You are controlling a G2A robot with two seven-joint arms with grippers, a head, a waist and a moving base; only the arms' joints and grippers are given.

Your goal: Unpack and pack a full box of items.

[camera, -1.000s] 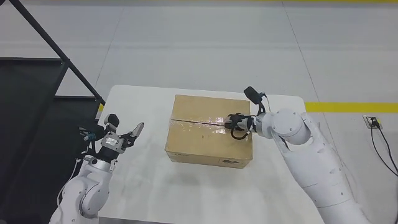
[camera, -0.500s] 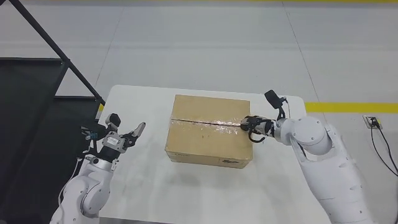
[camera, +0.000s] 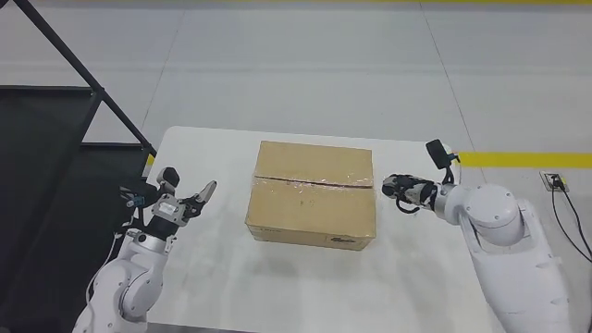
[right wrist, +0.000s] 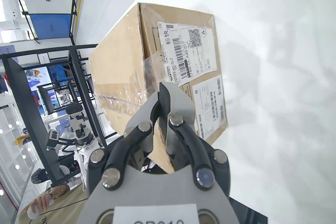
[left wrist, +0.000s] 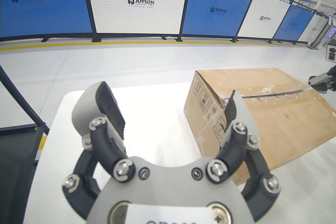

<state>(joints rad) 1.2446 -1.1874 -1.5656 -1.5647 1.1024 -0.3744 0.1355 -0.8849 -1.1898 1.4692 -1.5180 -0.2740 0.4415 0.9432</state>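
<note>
Box [camera: 310, 194]: brown carton, flaps down, mid-table [camera: 213, 273] in the top view. The left gripper [camera: 188, 185] sits near the table's left edge, well apart from the box, with its fingers spread. The right gripper [camera: 388, 185] hovers just off the box's right end, level with the lid seam.

Left wrist view: the clear tape [left wrist: 273, 95] shows a dark line along the seam. It is likely slit, but we cannot tell whether it is cut the full length.

Right wrist view: the fingers are pressed together, and we cannot tell whether they pinch anything thin. Shipping labels [right wrist: 183, 51] cover the end face, and tape wraps over that edge.

We judge the step to be freeing the lid. We would confirm the end tape is parted, bring the left gripper in to steady the box, then lift one flap at the seam. The contents are hidden.
</note>
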